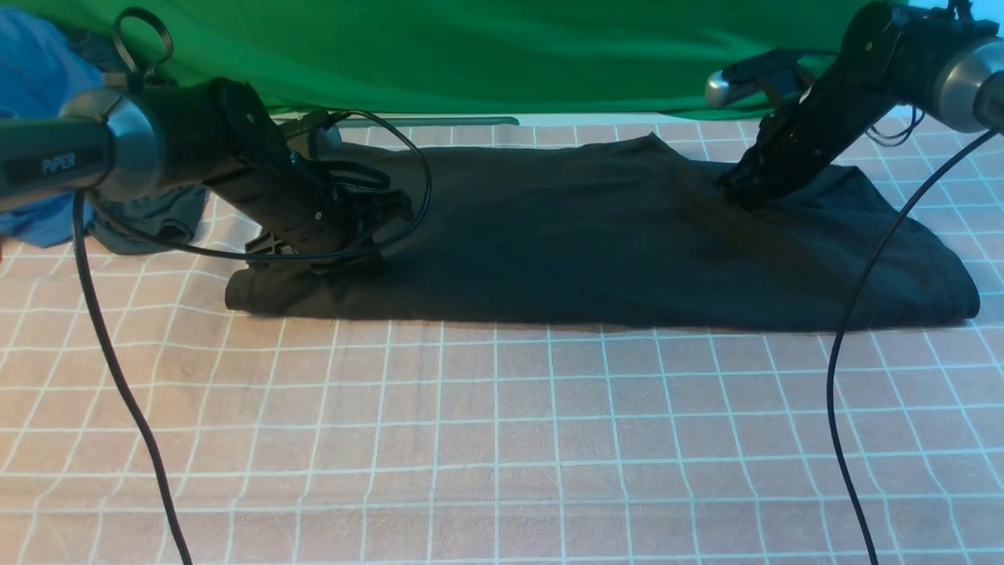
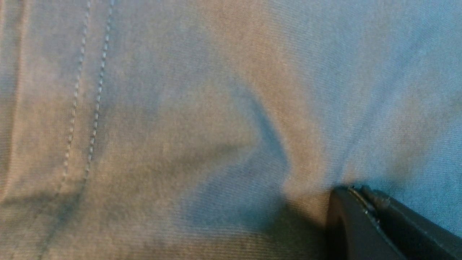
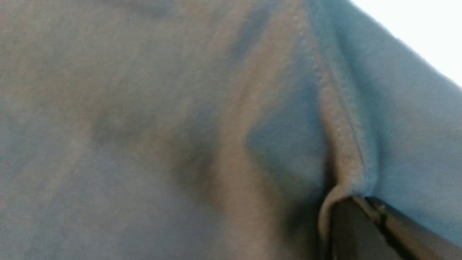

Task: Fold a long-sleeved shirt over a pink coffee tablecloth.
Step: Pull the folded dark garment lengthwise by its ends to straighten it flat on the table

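The black long-sleeved shirt [image 1: 596, 235] lies folded into a long band across the pink coffee tablecloth [image 1: 502, 439]. My left gripper [image 1: 345, 267] presses down on the shirt's left end. In the left wrist view its tips [image 2: 355, 191] are shut together, and the knit [image 2: 180, 108] puckers toward them beside a double stitch line. My right gripper [image 1: 741, 195] sits on the shirt's far right part. In the right wrist view its tips [image 3: 355, 200] are shut on a raised seam ridge of the shirt [image 3: 126, 126].
A bright green cloth [image 1: 486, 55] hangs along the back. A blue garment [image 1: 31, 86] and a dark grey-green garment [image 1: 157, 220] lie at the far left. Black cables [image 1: 118, 377] [image 1: 843, 369] hang from both arms over the near cloth.
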Robot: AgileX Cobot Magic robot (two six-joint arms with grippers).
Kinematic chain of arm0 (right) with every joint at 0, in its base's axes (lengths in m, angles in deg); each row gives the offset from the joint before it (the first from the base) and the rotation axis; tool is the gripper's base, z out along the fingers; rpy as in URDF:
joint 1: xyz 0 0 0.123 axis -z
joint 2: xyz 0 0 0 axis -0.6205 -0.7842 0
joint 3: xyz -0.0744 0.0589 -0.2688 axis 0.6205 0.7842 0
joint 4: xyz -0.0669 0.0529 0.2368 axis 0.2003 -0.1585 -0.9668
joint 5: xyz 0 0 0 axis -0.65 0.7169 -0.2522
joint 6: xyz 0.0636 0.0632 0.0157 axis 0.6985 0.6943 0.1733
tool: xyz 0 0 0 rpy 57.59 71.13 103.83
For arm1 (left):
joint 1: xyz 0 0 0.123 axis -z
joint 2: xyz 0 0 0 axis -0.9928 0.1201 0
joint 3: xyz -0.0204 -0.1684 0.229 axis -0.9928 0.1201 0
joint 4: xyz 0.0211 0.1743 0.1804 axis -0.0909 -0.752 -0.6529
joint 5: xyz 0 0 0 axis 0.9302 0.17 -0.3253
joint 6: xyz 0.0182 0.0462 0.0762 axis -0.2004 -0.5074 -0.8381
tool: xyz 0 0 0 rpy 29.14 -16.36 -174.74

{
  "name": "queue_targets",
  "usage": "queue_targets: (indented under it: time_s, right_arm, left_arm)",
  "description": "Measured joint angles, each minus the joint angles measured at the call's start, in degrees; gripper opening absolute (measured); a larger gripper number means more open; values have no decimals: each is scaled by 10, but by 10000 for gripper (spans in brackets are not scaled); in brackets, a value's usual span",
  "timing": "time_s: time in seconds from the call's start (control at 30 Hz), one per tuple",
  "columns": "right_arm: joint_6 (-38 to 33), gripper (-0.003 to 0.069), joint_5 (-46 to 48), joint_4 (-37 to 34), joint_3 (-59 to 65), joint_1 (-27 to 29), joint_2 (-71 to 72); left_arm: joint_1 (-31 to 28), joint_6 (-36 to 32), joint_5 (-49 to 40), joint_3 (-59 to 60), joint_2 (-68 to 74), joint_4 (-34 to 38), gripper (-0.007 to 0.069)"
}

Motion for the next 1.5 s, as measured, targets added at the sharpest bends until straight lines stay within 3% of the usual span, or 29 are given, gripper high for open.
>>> queue_targets:
  time_s: [0.37,0.67,0.9,1.0,1.23,1.5]
  right_arm:
    - [1,41,-17,35,-25,11,8]
    - [37,41,-82,115,-25,10,8]
    - [43,48,-127,115,-24,9,6]
    - [43,91,-142,124,-24,9,3]
    - [81,297,-104,180,-37,12,3]
    - [101,302,-43,179,-42,42,-6]
  left_arm:
    - [0,0,0,0,0,-4,13]
    - [0,-1,2,0,0,-6,13]
    - [0,-1,3,0,0,-6,13]
    - [0,-1,3,0,0,-7,13]
    - [0,-1,3,0,0,-9,13]
    - [0,-2,3,0,0,-9,13]
